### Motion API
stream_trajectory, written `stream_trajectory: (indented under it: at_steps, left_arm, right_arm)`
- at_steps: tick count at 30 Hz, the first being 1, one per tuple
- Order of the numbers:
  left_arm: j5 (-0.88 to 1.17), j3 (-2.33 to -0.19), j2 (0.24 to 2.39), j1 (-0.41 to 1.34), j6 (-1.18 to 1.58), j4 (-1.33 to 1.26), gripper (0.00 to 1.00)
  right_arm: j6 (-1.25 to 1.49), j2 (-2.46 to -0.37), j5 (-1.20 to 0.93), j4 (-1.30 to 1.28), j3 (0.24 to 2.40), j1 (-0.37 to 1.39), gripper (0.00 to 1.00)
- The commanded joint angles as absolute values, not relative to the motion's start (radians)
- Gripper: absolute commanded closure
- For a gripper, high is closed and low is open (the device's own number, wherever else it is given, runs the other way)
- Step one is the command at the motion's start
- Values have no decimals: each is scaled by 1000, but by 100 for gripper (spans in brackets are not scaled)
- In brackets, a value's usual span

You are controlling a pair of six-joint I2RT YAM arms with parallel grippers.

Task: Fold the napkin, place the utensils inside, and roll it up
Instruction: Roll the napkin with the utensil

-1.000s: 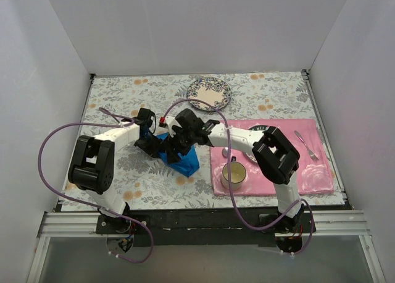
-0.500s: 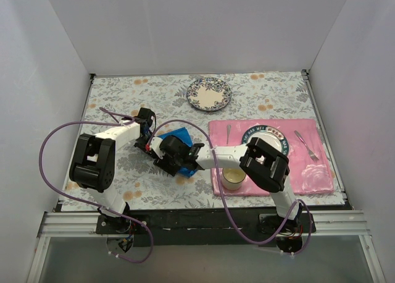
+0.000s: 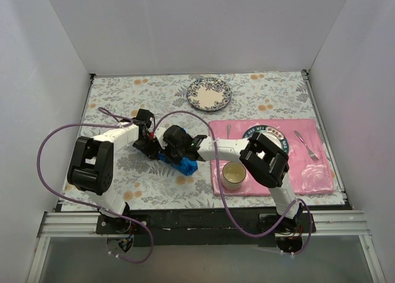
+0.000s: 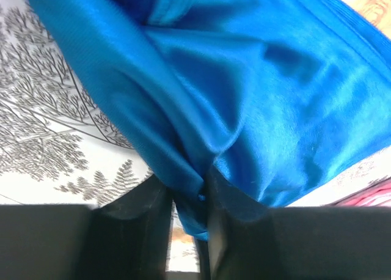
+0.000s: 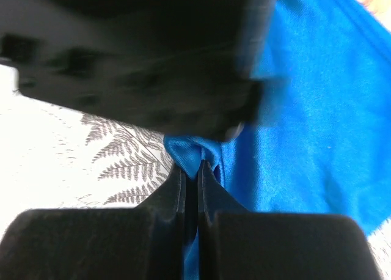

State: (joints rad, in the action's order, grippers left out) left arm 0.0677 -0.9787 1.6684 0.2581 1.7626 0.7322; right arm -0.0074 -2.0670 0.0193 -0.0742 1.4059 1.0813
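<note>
Left of centre in the top view, we hold the bunched napkin (image 3: 184,165) with the left gripper (image 4: 188,211) and the right gripper (image 5: 192,187) both clenched on it, so we judge the fold unfinished, with the fork (image 3: 307,145) lying on the placemat (image 3: 316,173) and the rolling not yet begun.

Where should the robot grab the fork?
Best across the slim middle of the fork, straight down from above. It lies flat and slanted on the pink placemat, bare mat along both sides, so the jaws likely must turn to straddle it.
</note>
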Motion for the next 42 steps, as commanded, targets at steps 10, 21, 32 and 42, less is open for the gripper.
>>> stream_trajectory:
  at_steps: [10, 21, 32, 42]
  left_arm:
    - [-49, -913, 1428, 268, 1632, 759, 19]
    - [143, -726, 1223, 268, 1698, 445, 48]
    - [167, -700, 1374, 253, 1695, 265, 71]
    - [149, -634, 1485, 241, 1660, 221, 74]
  right_arm:
    - [255, -2238, -644, -71, 1466, 884, 99]
    - [507, -2322, -874, 76, 1441, 804, 99]
    - [540, -2312, -893, 127, 1385, 792, 99]
    - [509, -2267, -867, 77, 1394, 792, 98]
